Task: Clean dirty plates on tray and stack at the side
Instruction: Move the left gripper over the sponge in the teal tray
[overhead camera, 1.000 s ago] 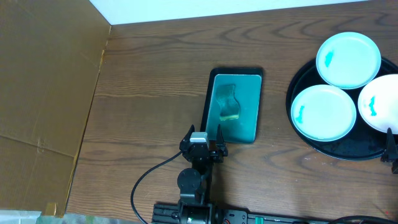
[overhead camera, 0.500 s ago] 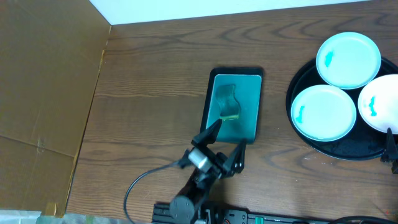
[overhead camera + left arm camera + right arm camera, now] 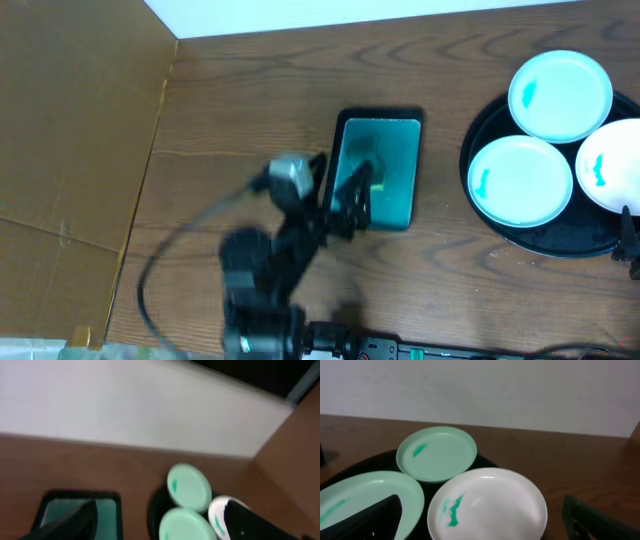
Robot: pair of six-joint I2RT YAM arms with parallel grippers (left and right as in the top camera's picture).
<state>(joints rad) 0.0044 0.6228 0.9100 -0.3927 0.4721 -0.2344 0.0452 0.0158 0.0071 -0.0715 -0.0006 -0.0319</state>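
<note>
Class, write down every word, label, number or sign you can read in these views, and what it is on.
None can be read. The three small round white plates carry only teal smears, no writing; the large round black tray and the smaller rectangular teal tray show no markings. The left gripper is blurred, so nothing reads there.

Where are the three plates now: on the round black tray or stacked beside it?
On the tray. All three plates lie face up inside its rim, none stacked, each showing a teal smear.
</note>
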